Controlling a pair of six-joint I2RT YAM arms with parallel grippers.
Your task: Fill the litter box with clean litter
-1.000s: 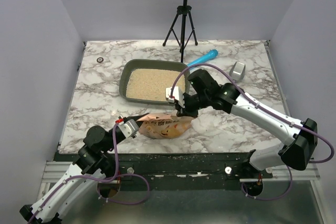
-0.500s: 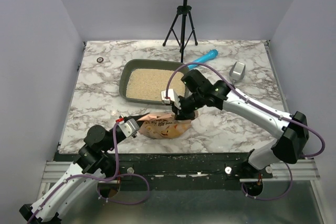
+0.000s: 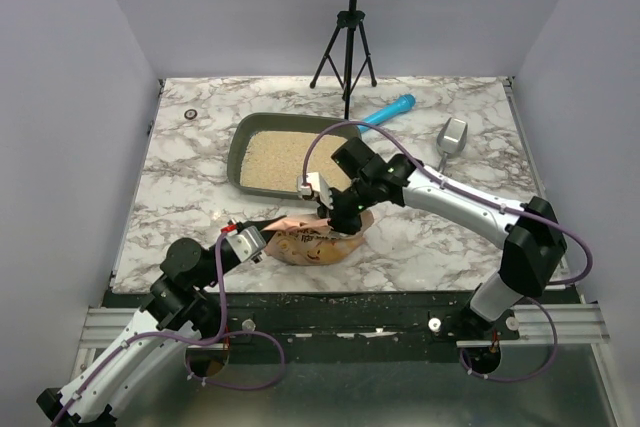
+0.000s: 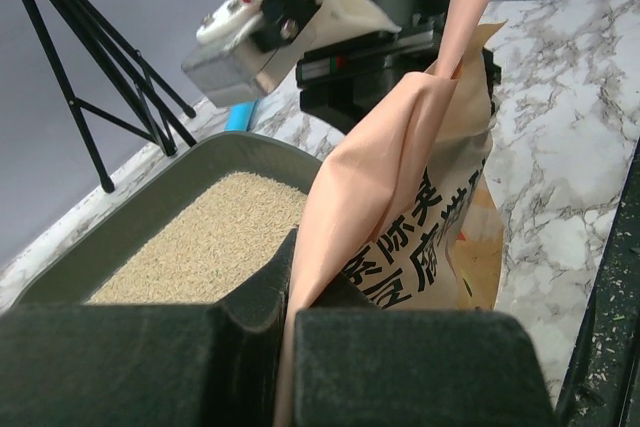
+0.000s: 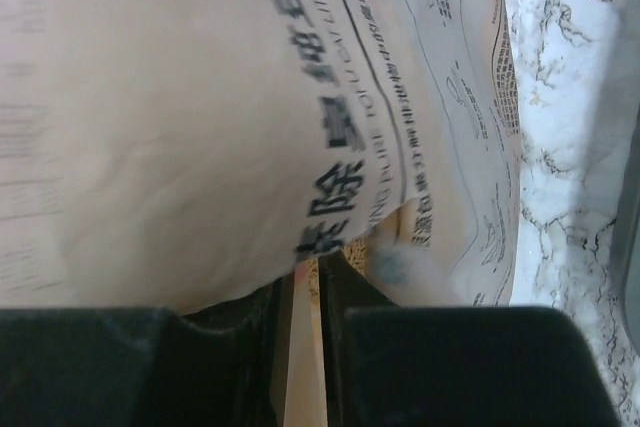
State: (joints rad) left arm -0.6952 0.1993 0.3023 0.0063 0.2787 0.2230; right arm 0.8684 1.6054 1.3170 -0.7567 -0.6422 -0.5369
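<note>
Box (image 3: 238, 155) mid-surface toward far edge, litter (image 3: 285, 162) inside. Left fingers (image 4: 130, 372) pinch bag (image 3: 318, 243) by top left corner; right fingers opening at its mouth. Lift together; tip mouth over box slowly.

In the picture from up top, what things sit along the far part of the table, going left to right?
small dark round thing → litter box → blue tube → silver scoop

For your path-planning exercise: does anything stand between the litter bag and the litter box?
Nothing visible does: the litter bag sits before the near rim of the litter box, only marble tabletop between.
</note>
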